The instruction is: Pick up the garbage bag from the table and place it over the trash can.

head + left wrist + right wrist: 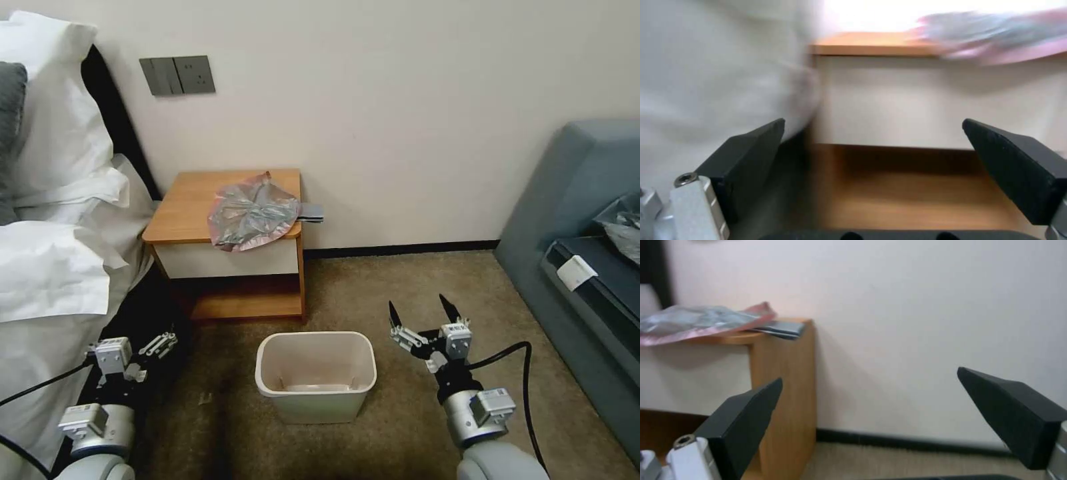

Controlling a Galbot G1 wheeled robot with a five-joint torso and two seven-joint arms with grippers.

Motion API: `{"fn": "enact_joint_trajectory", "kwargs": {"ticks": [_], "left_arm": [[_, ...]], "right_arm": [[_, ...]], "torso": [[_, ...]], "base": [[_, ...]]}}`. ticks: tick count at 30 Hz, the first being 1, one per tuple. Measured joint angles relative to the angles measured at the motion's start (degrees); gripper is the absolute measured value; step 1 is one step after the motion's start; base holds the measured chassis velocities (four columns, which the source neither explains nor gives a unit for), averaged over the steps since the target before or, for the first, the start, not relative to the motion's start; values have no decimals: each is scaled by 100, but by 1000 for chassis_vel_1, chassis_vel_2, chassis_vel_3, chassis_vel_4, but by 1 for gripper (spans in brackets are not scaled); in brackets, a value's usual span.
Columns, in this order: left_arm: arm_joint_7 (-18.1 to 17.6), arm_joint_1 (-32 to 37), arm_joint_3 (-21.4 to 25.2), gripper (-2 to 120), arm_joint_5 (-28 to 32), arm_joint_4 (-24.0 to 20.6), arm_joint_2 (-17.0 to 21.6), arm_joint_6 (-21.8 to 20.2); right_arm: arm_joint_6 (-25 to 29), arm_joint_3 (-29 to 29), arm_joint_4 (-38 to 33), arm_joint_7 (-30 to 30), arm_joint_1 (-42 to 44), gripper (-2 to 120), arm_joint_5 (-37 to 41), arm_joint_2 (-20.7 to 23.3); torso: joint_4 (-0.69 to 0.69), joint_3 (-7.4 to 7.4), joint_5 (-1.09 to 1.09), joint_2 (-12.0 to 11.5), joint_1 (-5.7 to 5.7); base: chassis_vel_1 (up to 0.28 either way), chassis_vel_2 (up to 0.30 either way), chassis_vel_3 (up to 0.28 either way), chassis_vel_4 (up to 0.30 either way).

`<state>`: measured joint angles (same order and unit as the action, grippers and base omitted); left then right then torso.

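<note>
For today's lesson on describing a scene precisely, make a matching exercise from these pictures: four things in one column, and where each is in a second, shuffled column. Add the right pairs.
Things:
1. garbage bag
2. trash can
3. left pincer
4. right pincer

Places:
A. on the carpet in front of the table
B. low beside the bed, open
C. on the tabletop, drooping over its front edge
D. above the carpet between the trash can and the sofa, open

Pairs: 1-C, 2-A, 3-B, 4-D

Table: small light-brown wooden nightstand (193,200), white drawer front.
On it: wrinkly silvery-grey film bag (253,212) with pinkish edges, overhanging front edge.
Floor: brown carpet (400,280), cream-white plastic bin (315,377).
</note>
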<state>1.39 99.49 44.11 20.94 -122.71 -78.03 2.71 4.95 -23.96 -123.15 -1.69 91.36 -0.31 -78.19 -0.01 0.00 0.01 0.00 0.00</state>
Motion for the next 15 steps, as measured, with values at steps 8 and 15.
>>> {"fn": "enact_joint_trajectory", "kwargs": {"ticks": [8, 15], "left_arm": [[174, 6, -557, 99, -431, -94, -89, -58], [118, -39, -584, 99, -679, 64, -186, -15]], "right_arm": [[383, 457, 909, -268, -1496, 100, -1286, 804], [922, 1264, 2315, -339, -3251, 100, -3171, 1187]], "torso": [[2, 1, 2, 0, 0], [2, 2, 1, 0, 0]], "base": [[0, 0, 0, 0], [0, 0, 0, 0]]}}
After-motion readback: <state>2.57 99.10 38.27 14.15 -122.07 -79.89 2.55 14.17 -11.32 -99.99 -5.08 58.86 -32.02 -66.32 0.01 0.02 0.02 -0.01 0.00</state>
